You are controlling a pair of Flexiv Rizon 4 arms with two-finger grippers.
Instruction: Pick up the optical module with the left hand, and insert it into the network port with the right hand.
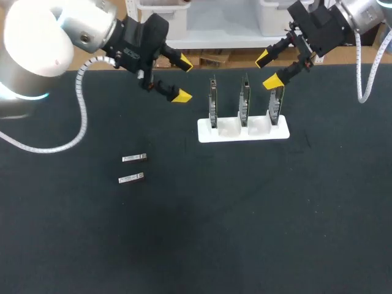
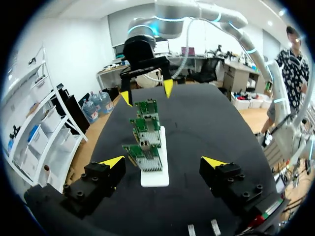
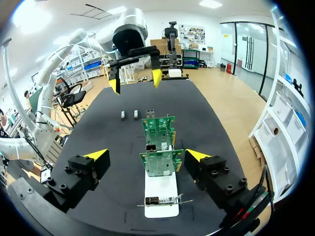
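Two small silver optical modules (image 1: 134, 158) (image 1: 130, 179) lie side by side on the black table, left of centre. A white holder (image 1: 229, 128) at the back middle carries three upright green network cards (image 1: 244, 101). My left gripper (image 1: 182, 78) hangs open above the table, left of the holder, with nothing between its fingers. Just above the rightmost card (image 1: 275, 105), my right gripper (image 1: 267, 70) is open and holds nothing. The left wrist view has its gripper (image 2: 163, 162) facing the cards (image 2: 146, 157), with the modules (image 2: 191, 229) under it. In the right wrist view the gripper (image 3: 146, 155) straddles the cards (image 3: 161, 163).
The black table top (image 1: 245, 233) stretches wide in front of the holder and to the right. My right gripper (image 2: 146, 92) shows beyond the cards in the left wrist view, and my left gripper (image 3: 135, 81) beyond the modules (image 3: 123, 115) in the right wrist view.
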